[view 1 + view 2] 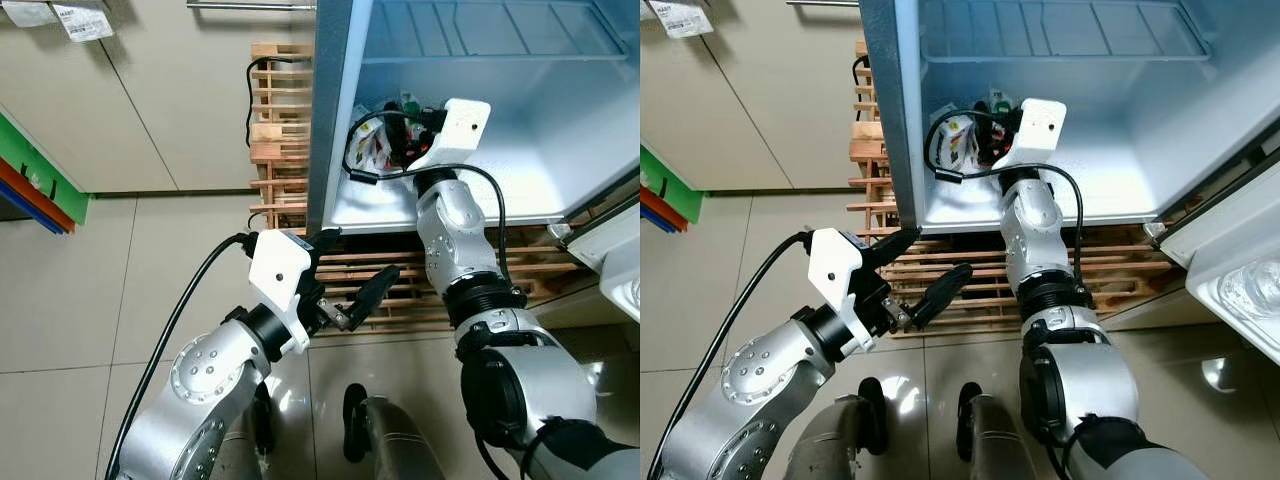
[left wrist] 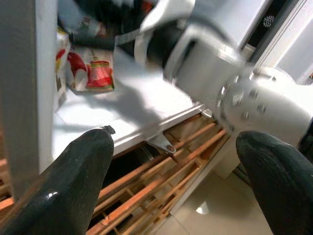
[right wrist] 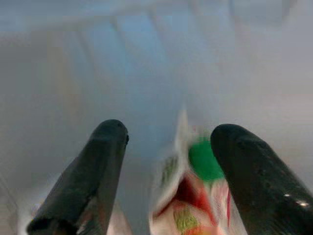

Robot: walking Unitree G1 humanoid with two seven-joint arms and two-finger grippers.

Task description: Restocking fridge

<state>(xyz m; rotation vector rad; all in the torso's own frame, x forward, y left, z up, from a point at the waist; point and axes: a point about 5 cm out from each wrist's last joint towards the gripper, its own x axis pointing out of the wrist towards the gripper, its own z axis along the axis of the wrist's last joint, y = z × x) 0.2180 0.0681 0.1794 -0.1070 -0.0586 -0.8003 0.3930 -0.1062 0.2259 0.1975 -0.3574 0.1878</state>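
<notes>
The fridge (image 1: 560, 150) stands open on a wooden pallet (image 1: 280, 130). Several white and red food pouches (image 1: 375, 145) lie at the left rear of its white floor. My right arm reaches inside toward them. In the right wrist view my right gripper (image 3: 171, 128) is open, and a blurred pouch with a green cap (image 3: 195, 191) lies between its fingers, nearer one of them. My left gripper (image 1: 355, 258) hangs open and empty in front of the fridge's lower edge, above the pallet slats. A red pouch (image 2: 100, 73) lies on the fridge floor in the left wrist view.
A wire shelf (image 1: 500, 30) spans the fridge above my right arm. The fridge door (image 1: 620, 260) swings out at the right. A black cable (image 1: 250, 90) runs down the pallet. Tiled floor (image 1: 120, 300) stretches to the left, with a green, red and blue edge (image 1: 40, 190) at far left.
</notes>
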